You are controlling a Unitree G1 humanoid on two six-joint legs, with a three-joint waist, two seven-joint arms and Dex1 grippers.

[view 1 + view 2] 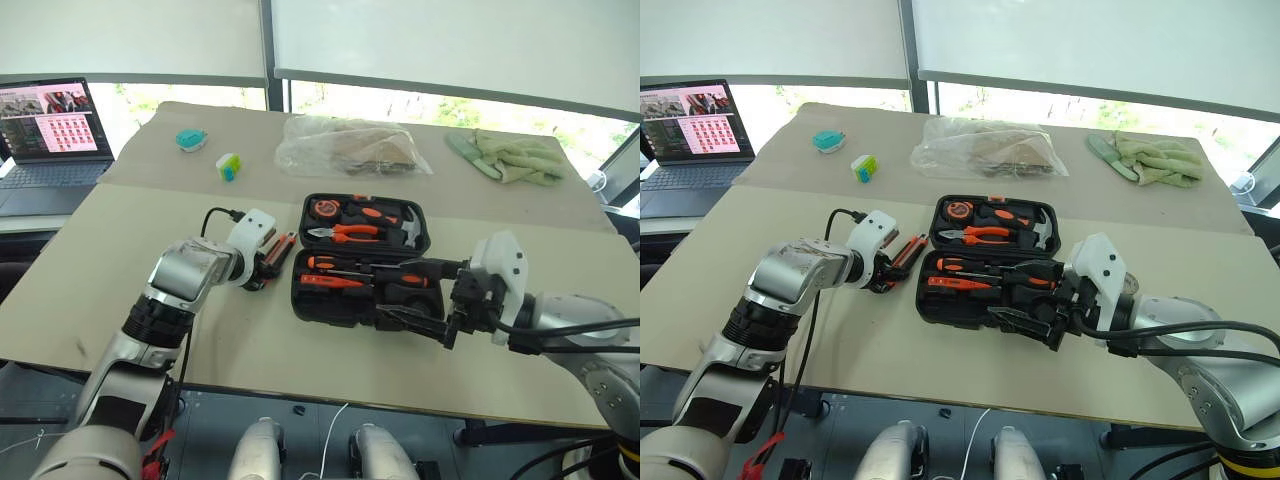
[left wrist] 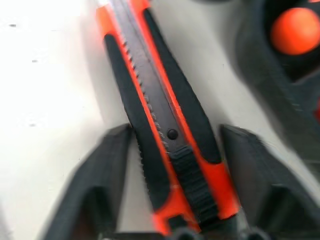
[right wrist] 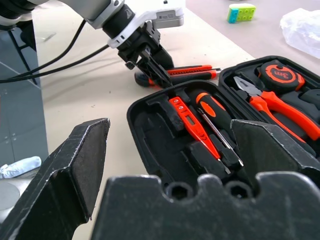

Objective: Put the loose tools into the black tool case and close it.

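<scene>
Left claw [image 2: 175,165] straddles, fingers apart, the stiff, light, ribbed-grip utility knife [image 2: 160,120] mid-body on the tabletop [image 1: 150,260]; right claw [image 3: 170,165] gapes empty.

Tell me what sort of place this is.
Probably an office or lab set up for robot trials: a cloth-covered table by windows with lowered roller blinds, an open laptop beside it, and an open tool case laid out.
</scene>
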